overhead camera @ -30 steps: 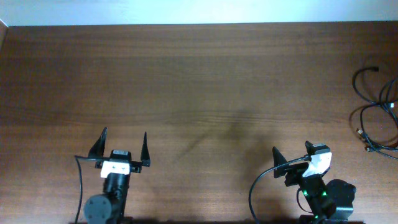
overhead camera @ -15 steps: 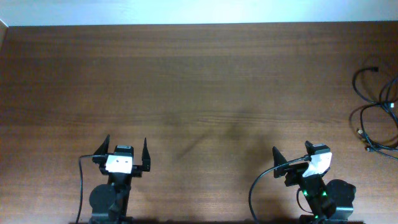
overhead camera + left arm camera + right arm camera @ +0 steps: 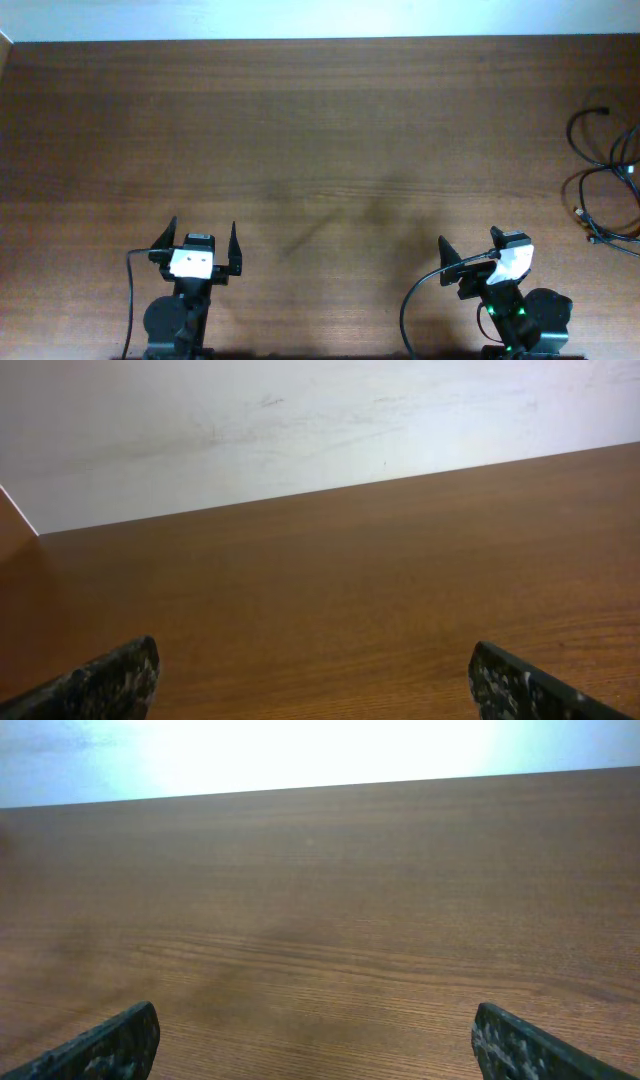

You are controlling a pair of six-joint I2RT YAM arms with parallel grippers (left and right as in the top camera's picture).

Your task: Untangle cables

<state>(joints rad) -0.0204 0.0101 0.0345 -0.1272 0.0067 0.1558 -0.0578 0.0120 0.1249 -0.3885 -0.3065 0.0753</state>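
The cables (image 3: 604, 167) are thin black cords lying in loose overlapping loops at the far right edge of the table, partly cut off by the overhead view's edge. Small plug ends show at the loops' tips. My left gripper (image 3: 202, 226) is open and empty near the front left, far from the cables. My right gripper (image 3: 467, 242) is open and empty near the front right, well short of the cables. In the left wrist view the left gripper (image 3: 315, 660) shows only bare wood between its fingers. So does the right gripper (image 3: 315, 1015) in the right wrist view. No cable shows in either wrist view.
The brown wooden table (image 3: 320, 130) ends at a pale wall along the back. Black wires run from each arm's base at the front edge.
My left gripper drew back a little toward the front edge and straightened between the earliest frame and half a second ago. It has held still since. The right arm and cables have not moved.
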